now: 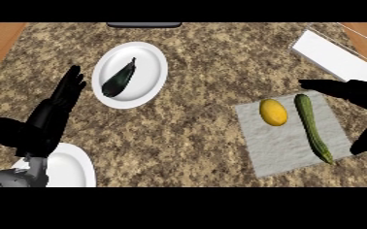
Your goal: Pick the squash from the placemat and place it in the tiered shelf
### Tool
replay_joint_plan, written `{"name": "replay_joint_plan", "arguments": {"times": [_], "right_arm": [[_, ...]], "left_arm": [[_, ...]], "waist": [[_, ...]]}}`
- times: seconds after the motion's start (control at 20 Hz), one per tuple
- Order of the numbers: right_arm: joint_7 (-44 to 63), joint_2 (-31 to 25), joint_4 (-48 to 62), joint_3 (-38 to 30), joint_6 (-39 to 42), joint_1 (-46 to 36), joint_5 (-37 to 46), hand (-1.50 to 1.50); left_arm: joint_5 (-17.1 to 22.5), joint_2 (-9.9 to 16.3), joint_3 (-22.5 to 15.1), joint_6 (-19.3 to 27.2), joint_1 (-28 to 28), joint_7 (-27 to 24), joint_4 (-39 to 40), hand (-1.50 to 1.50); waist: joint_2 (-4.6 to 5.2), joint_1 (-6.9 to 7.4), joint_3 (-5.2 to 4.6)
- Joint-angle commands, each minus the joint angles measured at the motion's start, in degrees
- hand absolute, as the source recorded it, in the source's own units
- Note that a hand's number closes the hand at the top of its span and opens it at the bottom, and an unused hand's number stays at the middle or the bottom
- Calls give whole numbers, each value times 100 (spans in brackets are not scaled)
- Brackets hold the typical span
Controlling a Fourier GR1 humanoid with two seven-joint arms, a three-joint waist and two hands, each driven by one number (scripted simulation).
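A grey placemat lies at the right of the stone counter. On it rest a long green squash and, left of it, a yellow oval fruit. My right hand comes in from the right edge, open, with its fingers just above the squash's far end and its thumb showing lower, right of the squash. It is not closed round anything. The white tiered shelf stands at the back right. At the left my left hand rests open, fingers up.
A white plate with a dark eggplant sits at the back left. A second white plate lies at the front left, partly under my left forearm. A dark object shows at the far edge.
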Motion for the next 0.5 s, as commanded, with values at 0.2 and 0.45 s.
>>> {"name": "replay_joint_plan", "arguments": {"times": [0.2,0.45], "right_arm": [[-212,-138,-67,299,372,72,748,-150],[-16,66,-180,186,186,192,1180,-150]], "left_arm": [[-64,-82,261,-175,-156,376,-56,0],[-341,-376,319,-211,-116,289,-2,0]], "waist": [[-5,-24,0],[-5,-35,0]]}}
